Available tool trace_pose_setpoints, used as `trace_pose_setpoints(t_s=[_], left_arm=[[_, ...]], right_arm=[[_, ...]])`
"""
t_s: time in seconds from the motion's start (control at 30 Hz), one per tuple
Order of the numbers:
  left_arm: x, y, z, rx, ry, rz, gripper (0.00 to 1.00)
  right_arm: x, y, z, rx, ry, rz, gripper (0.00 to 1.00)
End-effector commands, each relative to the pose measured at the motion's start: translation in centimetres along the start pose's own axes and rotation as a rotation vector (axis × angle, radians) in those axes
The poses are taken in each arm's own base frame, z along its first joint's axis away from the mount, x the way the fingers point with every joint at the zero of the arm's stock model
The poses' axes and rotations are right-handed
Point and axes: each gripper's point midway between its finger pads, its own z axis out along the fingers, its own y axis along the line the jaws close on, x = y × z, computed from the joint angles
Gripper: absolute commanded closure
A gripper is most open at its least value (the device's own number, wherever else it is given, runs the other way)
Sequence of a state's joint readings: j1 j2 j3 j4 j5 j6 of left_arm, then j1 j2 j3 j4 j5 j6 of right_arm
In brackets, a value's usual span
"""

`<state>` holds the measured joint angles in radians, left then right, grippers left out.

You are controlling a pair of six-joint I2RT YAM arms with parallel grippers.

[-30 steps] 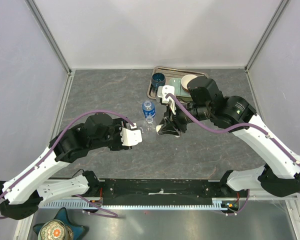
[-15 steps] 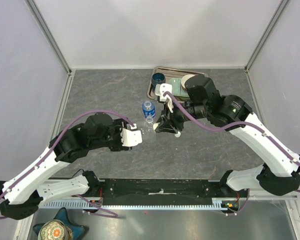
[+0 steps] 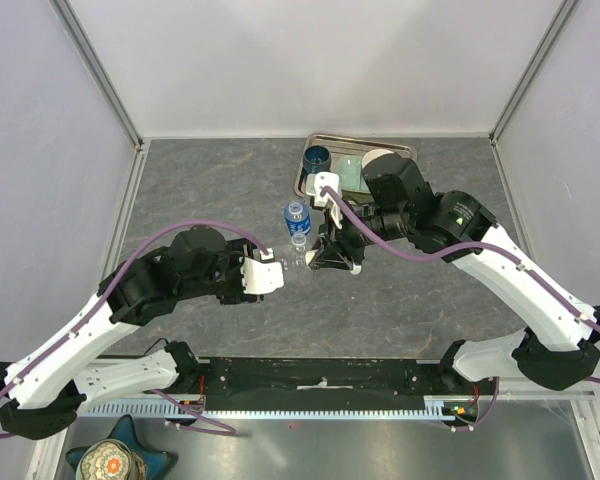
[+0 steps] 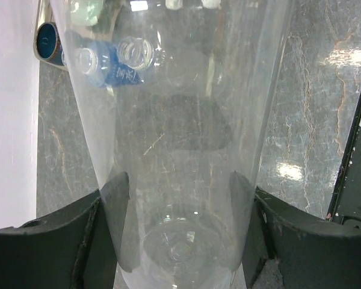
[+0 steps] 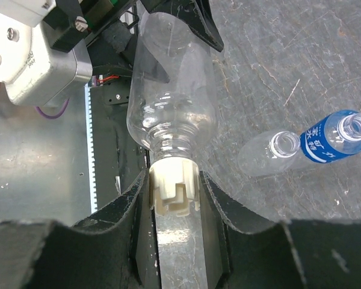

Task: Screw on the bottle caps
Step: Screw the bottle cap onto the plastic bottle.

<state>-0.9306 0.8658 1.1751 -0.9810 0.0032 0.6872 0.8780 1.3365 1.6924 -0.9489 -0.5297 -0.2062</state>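
The left fingers (image 4: 115, 198) press on both sides of a clear bottle (image 4: 180, 120) and hold it on its side above the gray surface (image 4: 313, 120). The right fingers (image 5: 125, 211) pinch a cream cap (image 5: 173, 188) that sits on this bottle's neck. Close by, a bare bottle (image 5: 268, 153) and a blue-label bottle (image 5: 332, 143) stand side by side on the surface, both without caps.

A grey marbled tabletop (image 3: 210, 190) sits enclosed by plain white panels (image 3: 310, 60) framed with slanting aluminium posts (image 3: 99, 70).
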Motion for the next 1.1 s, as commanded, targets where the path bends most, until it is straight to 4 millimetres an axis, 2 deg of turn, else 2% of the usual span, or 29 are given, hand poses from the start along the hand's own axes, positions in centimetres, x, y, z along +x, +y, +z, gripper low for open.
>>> trace_pose_setpoints(t_s=[0.0, 0.2, 0.4, 0.53, 0.73, 0.93, 1.07], left_arm=[[-1.8, 0.6, -1.0, -0.017, -0.074, -0.028, 0.75], [-2.5, 0.6, -1.3, -0.005, -0.097, -0.040, 0.75], [-2.6, 0.7, -1.4, -0.004, -0.102, -0.039, 0.75], [-2.7, 0.5, -1.0, 0.010, -0.103, -0.035, 0.75], [-3.2, 1.1, -1.1, -0.011, -0.116, -0.031, 0.75], [-4.5, 2.7, -1.0, -0.074, -0.155, -0.053, 0.77], [-5.7, 4.8, -1.1, -0.170, -0.182, -0.061, 0.77]], right_arm=[[-0.9, -0.2, 0.3, -0.003, -0.033, -0.019, 1.00], [-2.1, -0.6, 0.6, 0.003, -0.075, -0.033, 1.00], [-1.9, -0.5, 1.5, -0.017, -0.093, -0.016, 1.00], [-2.1, 0.3, 1.8, -0.074, -0.111, -0.001, 1.00], [-1.8, 0.6, 2.3, -0.105, -0.101, 0.016, 1.00], [-3.1, 0.7, 2.4, -0.105, -0.169, 0.052, 1.00], [-3.3, 0.8, 2.8, -0.119, -0.173, 0.094, 1.00]])
